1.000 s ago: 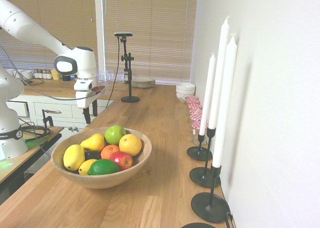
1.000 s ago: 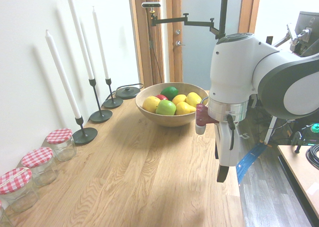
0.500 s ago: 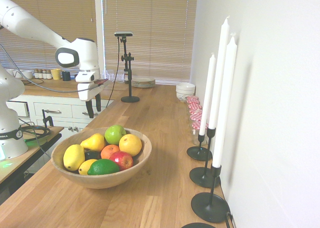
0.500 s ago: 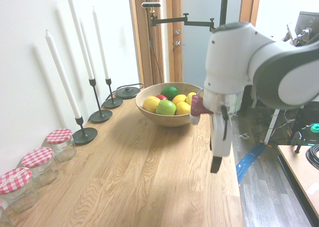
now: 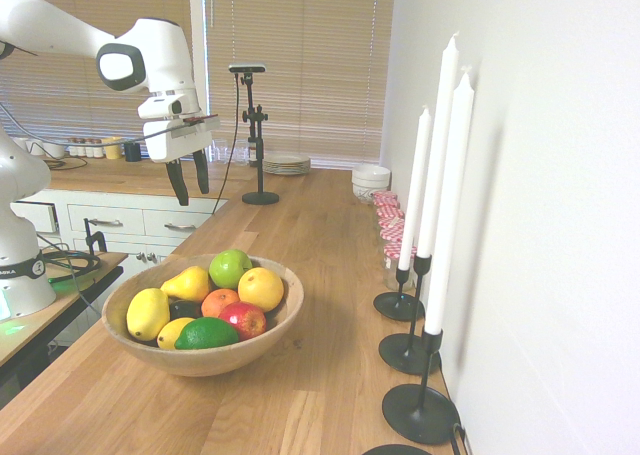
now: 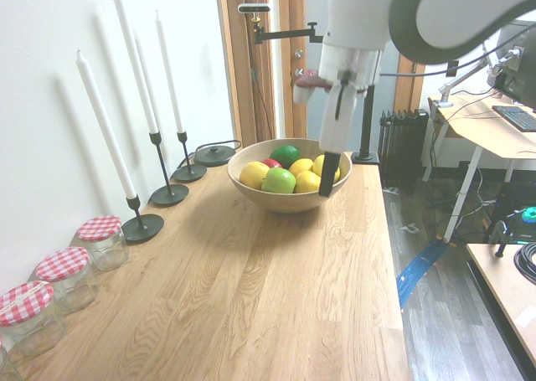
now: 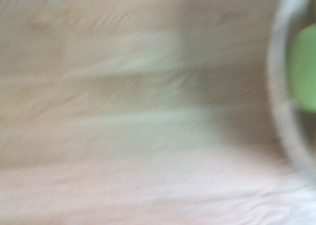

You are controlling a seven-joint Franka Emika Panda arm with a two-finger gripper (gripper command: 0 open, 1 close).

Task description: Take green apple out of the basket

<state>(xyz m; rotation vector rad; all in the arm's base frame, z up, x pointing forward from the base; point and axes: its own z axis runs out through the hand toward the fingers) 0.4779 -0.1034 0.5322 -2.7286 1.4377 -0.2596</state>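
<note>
While the claw hangs above the tabletop, its 2 fingers stand wide apart with nothing between them. The green apple lies in the basket, a round wooden bowl, among other fruit, and the claw is clear of it. In the first exterior view, 1 orange fruit, 1 yellow pear and 1 round yellow fruit lie near the apple; a red apple and a dark green fruit are in there too. Beside the wall stand white candles in black holders, with jars under checked lids farther along. The wrist view is blurred, showing bare wood, the bowl's rim and part of the green apple.
</note>
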